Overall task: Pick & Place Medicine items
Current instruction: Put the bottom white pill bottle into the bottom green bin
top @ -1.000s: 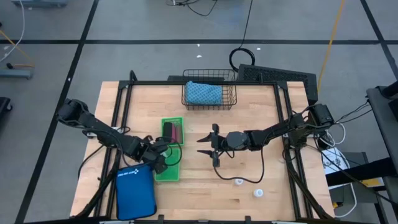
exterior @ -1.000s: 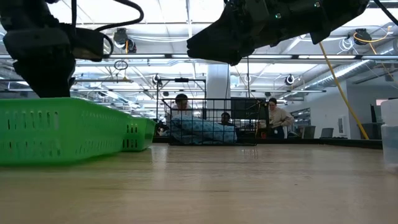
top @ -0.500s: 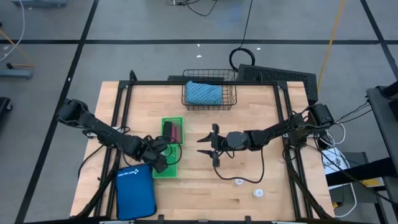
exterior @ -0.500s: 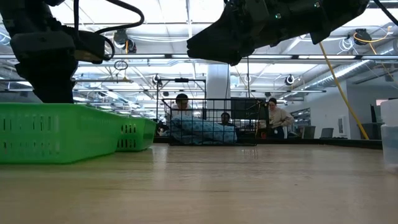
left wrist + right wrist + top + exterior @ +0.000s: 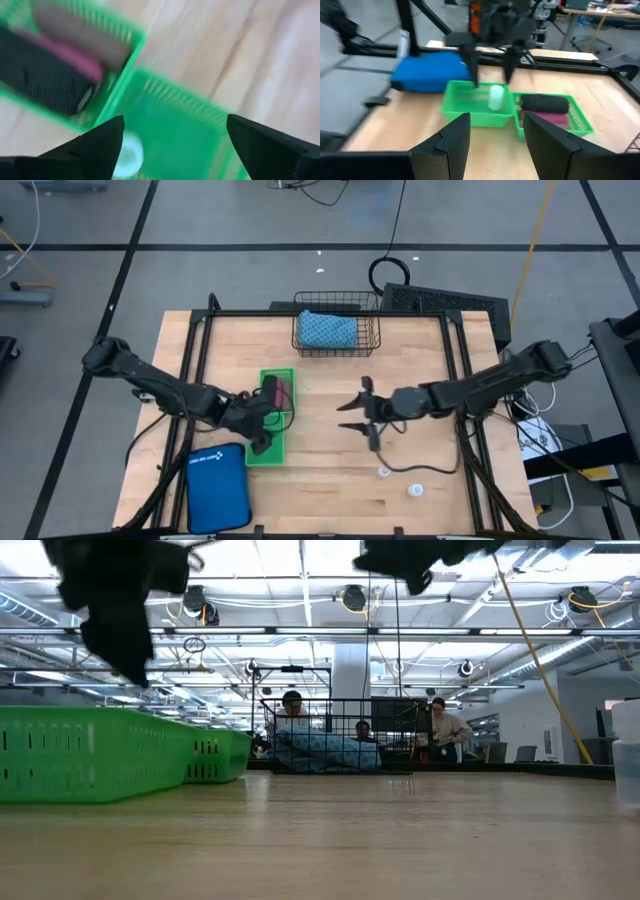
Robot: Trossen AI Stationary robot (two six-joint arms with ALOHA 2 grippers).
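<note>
White bottle (image 5: 495, 97) lies in the green tray (image 5: 454, 107), directly beneath the spread-open left gripper (image 5: 488, 67), evidently released; right gripper (image 5: 352, 411), also open, moves up and away from the tray.

Left arm reaches in from the table's left edge, its left gripper (image 5: 266, 426) spread wide and pointing down, while the right arm stretches across from the right, right gripper (image 5: 350, 413) open, hovering mid-table.

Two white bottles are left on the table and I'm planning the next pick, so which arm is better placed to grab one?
Right. The two white bottles lie on its side, near the open right gripper. The open left gripper hangs over the green tray, farther off.
</note>
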